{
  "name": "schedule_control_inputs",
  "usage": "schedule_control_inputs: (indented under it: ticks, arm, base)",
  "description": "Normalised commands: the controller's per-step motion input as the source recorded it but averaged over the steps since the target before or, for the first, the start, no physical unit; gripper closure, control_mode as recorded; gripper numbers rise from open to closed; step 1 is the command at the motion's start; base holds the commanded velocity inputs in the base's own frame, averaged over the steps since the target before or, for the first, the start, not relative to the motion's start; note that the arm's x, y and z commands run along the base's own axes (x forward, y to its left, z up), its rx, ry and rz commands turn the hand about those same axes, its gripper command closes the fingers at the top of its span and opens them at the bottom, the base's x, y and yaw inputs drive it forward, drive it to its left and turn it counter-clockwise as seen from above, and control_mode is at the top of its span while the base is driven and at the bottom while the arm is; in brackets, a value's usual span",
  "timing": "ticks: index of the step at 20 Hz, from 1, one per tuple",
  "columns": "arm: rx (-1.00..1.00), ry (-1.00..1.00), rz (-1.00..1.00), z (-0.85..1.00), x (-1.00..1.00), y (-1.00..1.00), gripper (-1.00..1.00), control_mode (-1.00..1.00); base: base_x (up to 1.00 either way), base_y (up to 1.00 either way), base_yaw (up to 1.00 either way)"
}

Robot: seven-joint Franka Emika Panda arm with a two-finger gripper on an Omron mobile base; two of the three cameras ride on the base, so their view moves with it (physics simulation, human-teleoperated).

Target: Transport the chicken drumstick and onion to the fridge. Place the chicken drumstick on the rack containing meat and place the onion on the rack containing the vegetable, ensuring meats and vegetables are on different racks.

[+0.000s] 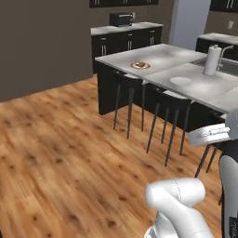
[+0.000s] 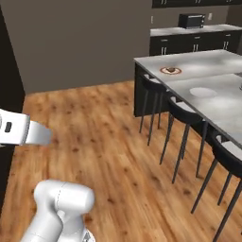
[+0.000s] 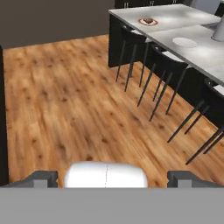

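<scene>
While the gripper (image 3: 106, 176) is held wide apart and empty over bare wood floor (image 3: 65, 109), short of the island counter (image 1: 186, 76), no drumstick, onion or fridge is identified, so transit is judged underway.

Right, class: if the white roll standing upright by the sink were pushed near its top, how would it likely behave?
The roll is taller than it is wide, so a high push would probably tip it. Once down, its round sides suggest it would roll along the counter. It looks like paper towel, so it is likely light and soft.
</scene>
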Motion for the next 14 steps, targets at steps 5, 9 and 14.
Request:
schedule_control_inputs:
  ticks: [5,9,14]
  arm:
    - [0.0,0.0,0.0,0.0,0.0,0.0,-1.0,1.0]
    - [0.0,0.0,0.0,0.0,0.0,0.0,-1.0,1.0]
    - [0.0,0.0,0.0,0.0,0.0,0.0,-1.0,1.0]
  base:
    - [1.0,0.93,-0.53]
    - [1.0,0.98,-0.5]
    - [1.0,1.0,-0.49]
